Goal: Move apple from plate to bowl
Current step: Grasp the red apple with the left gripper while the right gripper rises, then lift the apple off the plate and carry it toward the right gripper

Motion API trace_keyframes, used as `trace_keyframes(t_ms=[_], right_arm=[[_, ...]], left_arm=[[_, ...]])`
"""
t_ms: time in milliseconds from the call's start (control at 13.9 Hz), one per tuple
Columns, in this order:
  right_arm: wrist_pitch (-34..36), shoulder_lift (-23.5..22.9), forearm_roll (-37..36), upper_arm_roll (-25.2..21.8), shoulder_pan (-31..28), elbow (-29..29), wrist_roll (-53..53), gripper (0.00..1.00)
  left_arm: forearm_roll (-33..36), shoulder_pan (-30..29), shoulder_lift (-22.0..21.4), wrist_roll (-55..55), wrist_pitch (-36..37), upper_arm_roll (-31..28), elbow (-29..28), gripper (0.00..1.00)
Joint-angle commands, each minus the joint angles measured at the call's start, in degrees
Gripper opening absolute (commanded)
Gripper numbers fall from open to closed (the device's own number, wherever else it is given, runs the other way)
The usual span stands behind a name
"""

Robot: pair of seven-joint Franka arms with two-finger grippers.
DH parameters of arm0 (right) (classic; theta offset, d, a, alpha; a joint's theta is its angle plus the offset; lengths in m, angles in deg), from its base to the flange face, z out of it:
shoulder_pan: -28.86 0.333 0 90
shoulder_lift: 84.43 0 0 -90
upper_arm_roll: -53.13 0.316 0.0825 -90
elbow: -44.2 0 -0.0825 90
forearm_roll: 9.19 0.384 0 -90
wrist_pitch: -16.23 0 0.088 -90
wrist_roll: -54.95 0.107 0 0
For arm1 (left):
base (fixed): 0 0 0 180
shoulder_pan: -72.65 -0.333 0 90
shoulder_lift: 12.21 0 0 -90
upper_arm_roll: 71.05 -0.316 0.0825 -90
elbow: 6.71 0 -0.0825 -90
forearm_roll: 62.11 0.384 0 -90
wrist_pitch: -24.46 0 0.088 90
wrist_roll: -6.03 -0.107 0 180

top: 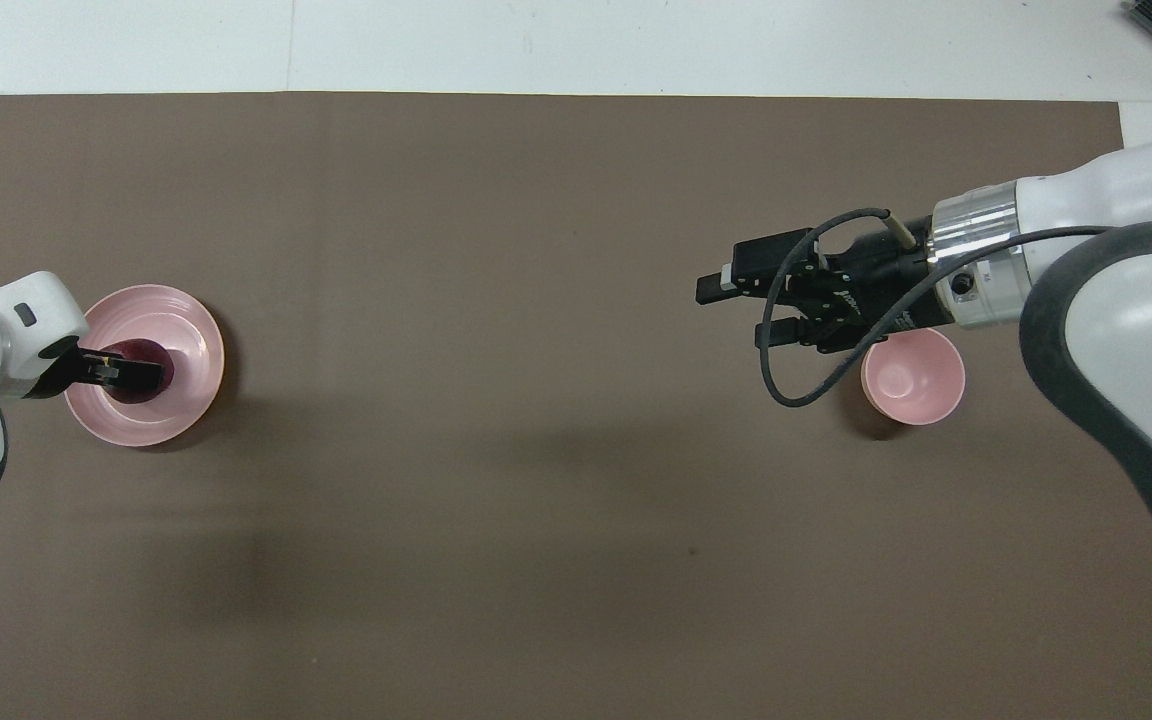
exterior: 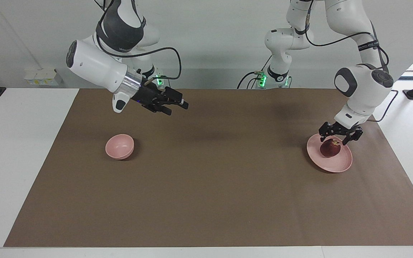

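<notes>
The dark red apple lies on the wide pink plate at the left arm's end of the table. My left gripper is open and low over the apple, its fingertips level with the apple's top on either side; I cannot tell whether they touch it. The small deep pink bowl stands at the right arm's end with nothing in it. My right gripper hangs open in the air over the mat, toward the table's middle from the bowl, holding nothing.
A brown mat covers the table between the bowl and the plate, with white table surface past its ends. A black cable loops from the right wrist beside the bowl.
</notes>
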Motion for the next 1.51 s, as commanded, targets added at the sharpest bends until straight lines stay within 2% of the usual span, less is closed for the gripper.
trace_keyframes(t_ms=[0,143,287,359,430,574,646,861,1219,1435], right_arm=[[-2.38,0.44,8.74,0.36,-0.29,3.67,-13.66,1.00],[-1.77,0.44,9.55,0.36,0.77,3.85,-18.98,1.00],[-1.33,0.70,12.08,0.45,1.30,4.64,-18.83,1.00],[-2.11,0.79,13.41,0.36,2.34,4.91,-18.74,1.00],[-2.47,0.79,13.51,0.36,2.79,5.00,-18.65,1.00],[-4.75,0.70,12.81,0.36,4.28,5.00,-18.56,1.00],[-4.84,0.53,12.54,0.36,4.38,4.91,-18.56,1.00],[-4.84,0.53,11.49,0.36,4.29,4.91,-18.65,1.00],[-4.85,0.44,11.48,0.36,4.03,4.82,-18.73,1.00],[-4.84,0.44,11.48,0.36,4.03,4.82,-18.82,1.00]], left_arm=[[-1.14,0.11,-1.07,-0.88,-2.26,-0.07,-2.01,1.00],[-1.14,-0.15,-0.64,-0.97,-2.96,-0.07,-2.18,1.00],[-1.14,-0.51,1.12,-0.80,-9.69,-0.07,-5.33,1.00],[-1.14,-0.51,1.04,-0.80,-10.60,-0.07,-5.78,1.00],[-1.14,-0.59,0.95,-0.80,-10.61,-0.07,-5.70,0.84],[-1.14,-0.33,1.30,-0.97,-10.96,-0.07,-5.26,0.19],[-1.14,0.02,1.56,-0.97,-11.13,-0.07,-4.56,0.03],[-1.14,0.20,0.95,-1.15,-9.30,0.28,-1.67,0.00],[-1.57,0.28,-3.35,-1.23,5.72,1.42,3.52,0.00],[-11.12,5.01,-4.59,-1.15,7.50,2.13,3.79,0.00]])
